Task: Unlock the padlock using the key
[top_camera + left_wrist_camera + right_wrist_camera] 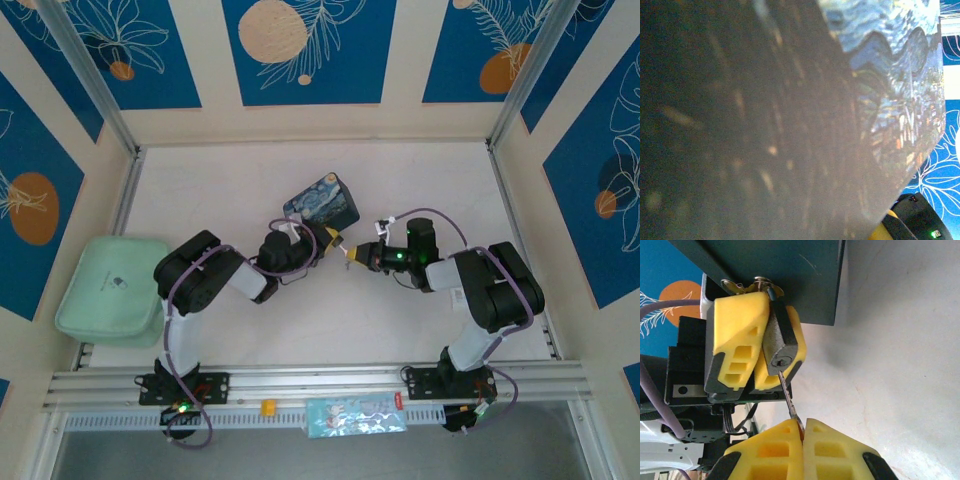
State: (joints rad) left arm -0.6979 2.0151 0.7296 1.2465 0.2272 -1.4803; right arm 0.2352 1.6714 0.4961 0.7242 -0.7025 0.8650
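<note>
- The padlock is clamped in the left gripper, with one yellow finger pressed on either side of its dark body. This hold is judged to be there so that the body cannot swing or twist when a key is pushed in and turned.
- At the padlock's top, the thin shackle is passed through a brassy hasp on the edge of the painted box. The lock is thus kept right against the box, which lies directly behind it.
- The padlock's keyhole is turned away from the box and toward the right gripper, so a straight line of approach is offered.
- The key is pinched by its head between the tightly closed fingers of the right gripper, just in front of the padlock. Only the thin blade is left protruding, presumably so that it can reach the keyhole without the fingers fouling the lock.
- The blade's tip is brought to the keyhole; whether it has entered cannot be told.
- The shackle is seen closed, so the lock is judged not yet opened, and insertion is taken as the step in hand.
</note>
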